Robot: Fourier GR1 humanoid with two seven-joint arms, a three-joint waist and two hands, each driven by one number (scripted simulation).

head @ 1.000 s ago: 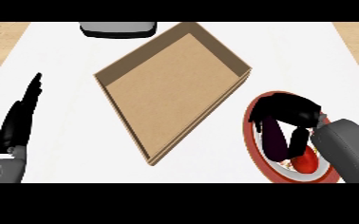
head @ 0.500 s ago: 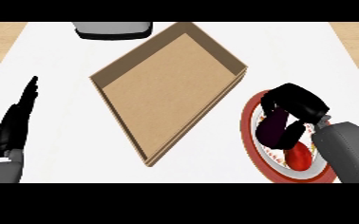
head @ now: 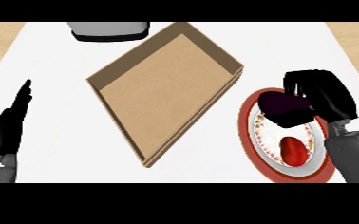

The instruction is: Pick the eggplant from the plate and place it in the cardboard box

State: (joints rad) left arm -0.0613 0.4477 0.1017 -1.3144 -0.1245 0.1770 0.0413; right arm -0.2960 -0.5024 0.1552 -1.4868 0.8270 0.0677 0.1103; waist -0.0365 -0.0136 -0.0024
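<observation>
A dark purple eggplant (head: 283, 103) hangs over the upper part of the red-rimmed plate (head: 247, 133) at the right. My right hand (head: 325, 95) is curled round it, thumb under it and fingers over its top. The open cardboard box (head: 165, 83) lies in the middle of the counter, turned like a diamond, to the left of the plate. My left hand (head: 13, 126) rests open at the left edge, fingers pointing up.
A red, rounded food item (head: 294, 151) lies on the plate's white centre, below the eggplant. A grey and black appliance (head: 108, 30) sits at the counter's far edge, just above the box's upper left side.
My right hand has closed round the eggplant and lifted it toward the plate's upper left rim. The red item below is now uncovered. The left hand has stayed put.
</observation>
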